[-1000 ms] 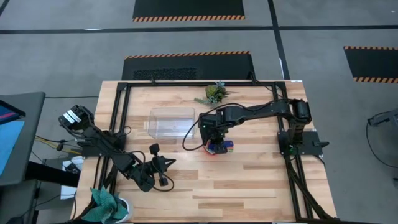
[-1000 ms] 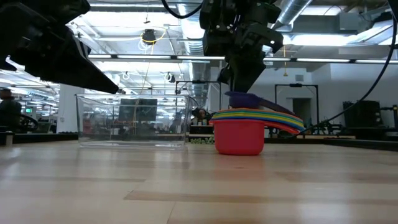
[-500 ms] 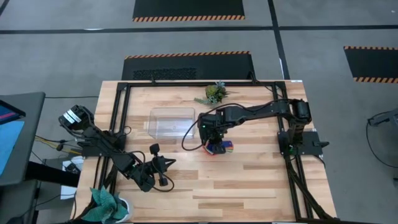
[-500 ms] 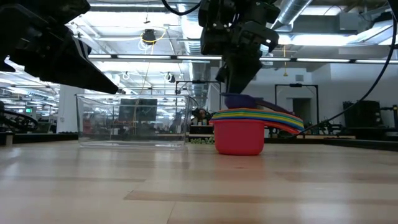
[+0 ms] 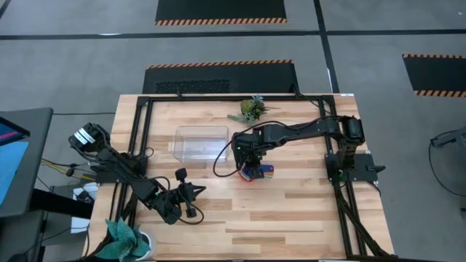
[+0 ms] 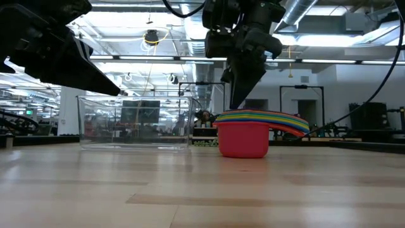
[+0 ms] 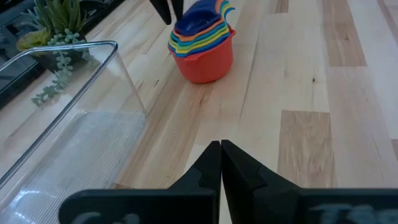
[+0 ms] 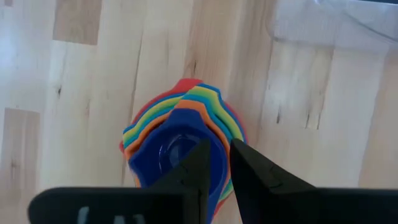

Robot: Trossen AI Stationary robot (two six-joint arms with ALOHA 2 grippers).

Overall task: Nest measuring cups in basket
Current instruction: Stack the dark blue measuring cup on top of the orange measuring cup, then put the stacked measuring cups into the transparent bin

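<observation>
The measuring cups stand nested in one stack (image 6: 243,139) on the table's wood, the red one at the bottom and a dark blue one (image 8: 171,155) on top, to the right of the basket (image 5: 200,142). The clear basket holds nothing. My right gripper (image 8: 219,146) points down into the stack (image 5: 255,173) and is part open at the blue cup. My left gripper (image 7: 221,144) is shut on nothing near the table's front left (image 5: 198,191), aimed at the stack (image 7: 202,43). My right gripper is at the blue cup's rim without gripping it (image 8: 208,135), one finger (image 8: 196,168) over the bowl's inside and the other (image 8: 252,171) outside it. The fingers come steeply from above. The cup sits level in the stack, its rim sunk among the other rims.
A green plant sprig (image 5: 251,109) lies near the far edge behind the stack. A teal-leaved plant in a white pot sits at the front left corner. Black frame rails (image 5: 138,131) run along the table's sides. Bare wood lies in front of the stack and to its right.
The blue cup stood above the stack's rims with its handle sticking out; it has sunk down into the nest and no longer shows above it in the low view. My right gripper has let go of it and tipped slightly.
</observation>
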